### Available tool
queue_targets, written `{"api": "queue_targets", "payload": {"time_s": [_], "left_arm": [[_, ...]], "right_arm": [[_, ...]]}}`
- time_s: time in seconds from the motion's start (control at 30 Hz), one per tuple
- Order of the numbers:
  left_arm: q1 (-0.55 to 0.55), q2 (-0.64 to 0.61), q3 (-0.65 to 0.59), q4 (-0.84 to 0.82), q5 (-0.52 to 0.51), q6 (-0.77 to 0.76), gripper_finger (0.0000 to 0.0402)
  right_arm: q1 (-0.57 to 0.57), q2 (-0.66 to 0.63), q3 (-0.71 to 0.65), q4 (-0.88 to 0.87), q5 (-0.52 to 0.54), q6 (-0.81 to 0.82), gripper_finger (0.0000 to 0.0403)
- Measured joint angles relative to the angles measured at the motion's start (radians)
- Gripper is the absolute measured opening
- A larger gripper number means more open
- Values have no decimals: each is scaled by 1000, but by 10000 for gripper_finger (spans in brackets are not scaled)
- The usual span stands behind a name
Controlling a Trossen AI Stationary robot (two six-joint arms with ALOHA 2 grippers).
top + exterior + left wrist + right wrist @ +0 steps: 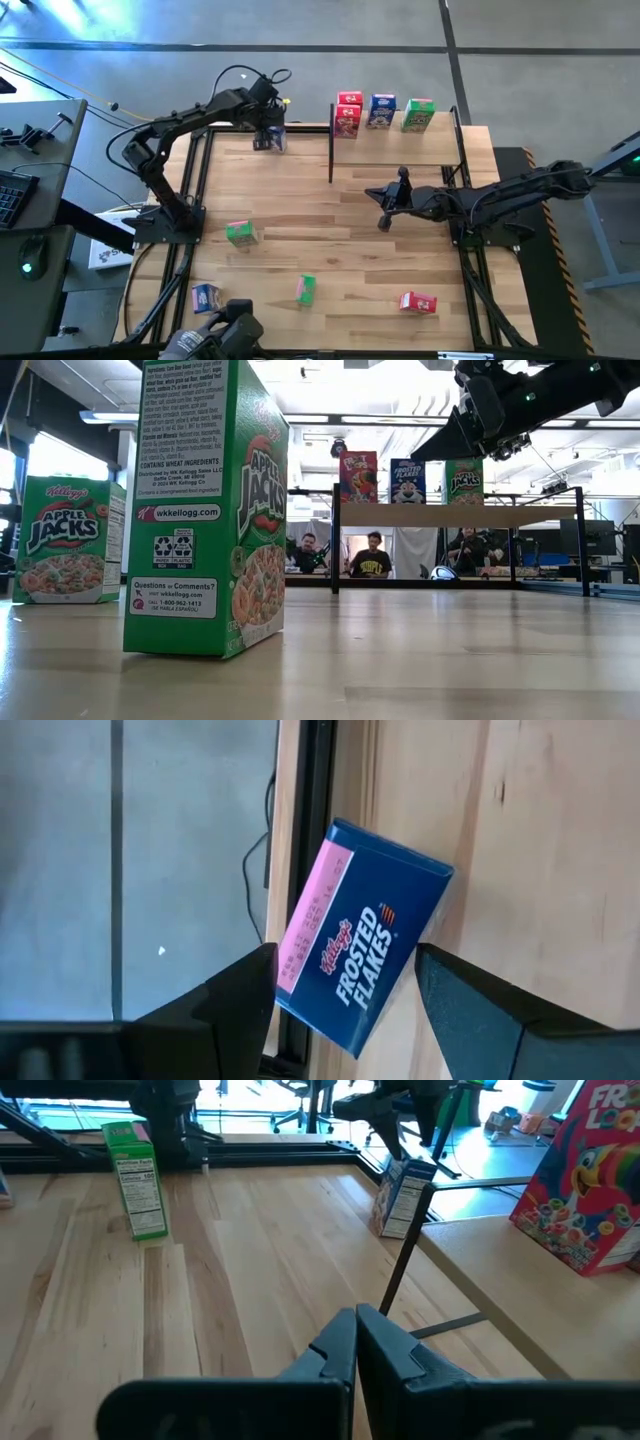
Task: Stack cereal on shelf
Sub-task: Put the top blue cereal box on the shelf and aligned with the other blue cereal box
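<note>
Blue cereal box (362, 979) between left claw (345, 1010) fingers

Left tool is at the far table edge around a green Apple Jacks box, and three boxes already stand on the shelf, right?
Not green: the left wrist view shows the left tool around a blue Frosted Flakes box. The rest holds; three boxes stand on the shelf.

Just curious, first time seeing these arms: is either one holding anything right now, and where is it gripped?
The left gripper straddles a blue cereal box, fingers beside its sides; contact unclear. The right gripper is shut, empty.
</note>
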Motion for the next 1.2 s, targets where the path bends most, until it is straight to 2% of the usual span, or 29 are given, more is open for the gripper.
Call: {"api": "queue_targets", "payload": {"time_s": [0.43, 0.6, 0.87, 1.2], "left_arm": [[-8, 63, 5, 23, -16, 24, 230], [-27, 49, 2, -2, -44, 30, 230], [-39, 12, -1, -53, -3, -6, 229], [-87, 12, -2, -29, -61, -41, 230]], "right_arm": [[0, 0, 0, 0, -4, 3, 1], [0, 1, 0, 1, -4, 3, 1], [0, 1, 0, 1, -6, 1, 1], [0, 1, 0, 1, -6, 1, 1]]}}
